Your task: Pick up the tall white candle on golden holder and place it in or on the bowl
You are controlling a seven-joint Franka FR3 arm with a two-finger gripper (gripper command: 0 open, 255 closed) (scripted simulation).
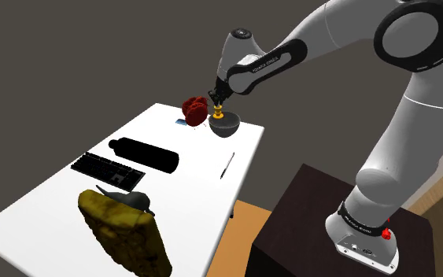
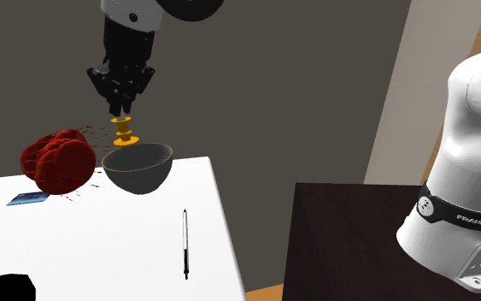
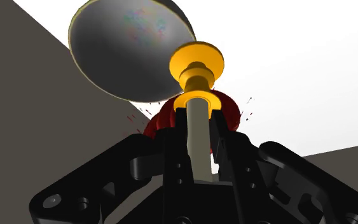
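Wrist view: the gripper (image 3: 198, 121) is clasping the pale candle (image 3: 197, 140) tight between its two black fingers (image 3: 174, 149), with the golden holder (image 3: 196, 63) sticking out past the tips. It's hanging upright just over the grey bowl (image 2: 140, 171), toward the rim on the second exterior view's left.

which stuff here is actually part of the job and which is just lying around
Part of the job:
candle on golden holder, clasped in the gripper
dark grey bowl

Just lying about:
dark red lumpy object
blue card
pen
black bottle
keyboard
dark bird-like figure
yellow-brown lump
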